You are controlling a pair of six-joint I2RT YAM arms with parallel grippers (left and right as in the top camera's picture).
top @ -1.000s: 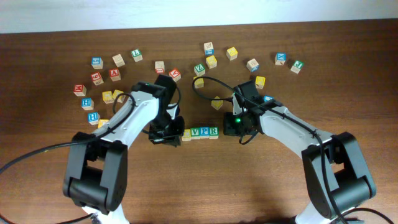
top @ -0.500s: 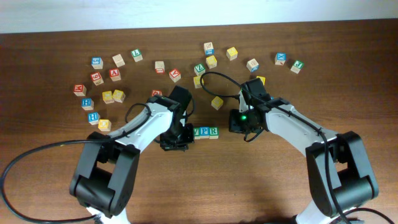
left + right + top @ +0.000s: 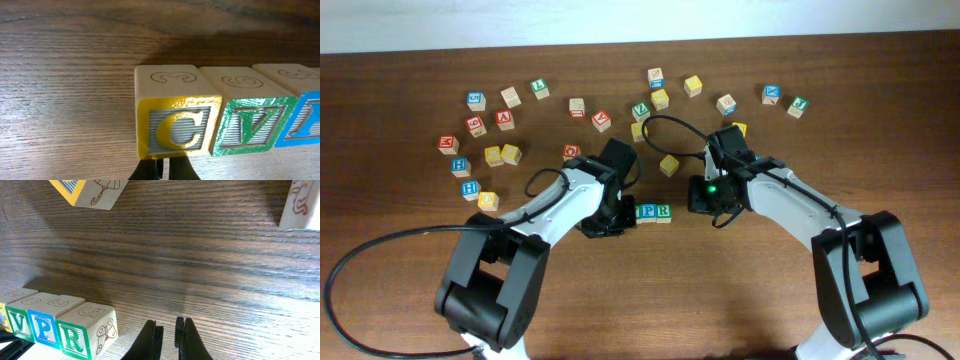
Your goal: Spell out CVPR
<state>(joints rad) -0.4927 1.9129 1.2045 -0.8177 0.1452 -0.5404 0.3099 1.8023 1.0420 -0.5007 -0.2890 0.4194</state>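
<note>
Loose letter blocks [image 3: 469, 187] are scattered across the far half of the tabletop [image 3: 400, 270], well apart from the word. Near the middle of the tabletop the left gripper [image 3: 160, 171] is seen from its wrist camera with its jaws closed together and nothing held between them; its tips lie just at the lettered face of the C block [image 3: 177, 129]. Whether they touch it cannot be told.

The C block is set against the V block [image 3: 248, 125], which is followed by the P block [image 3: 306, 125] and the R block [image 3: 75, 337], so CVPR is read in one row and the task is judged all but done.

Just to the right of the R block, the right gripper [image 3: 168, 332] is held low over bare wood, its jaws drawn nearly together on nothing.

The row could be spoiled from here. If the left tips are dragged sideways on leaving, the C block could be turned or pulled away from the V block. If the right arm is swung low, the R block could be knocked out of line.
</note>
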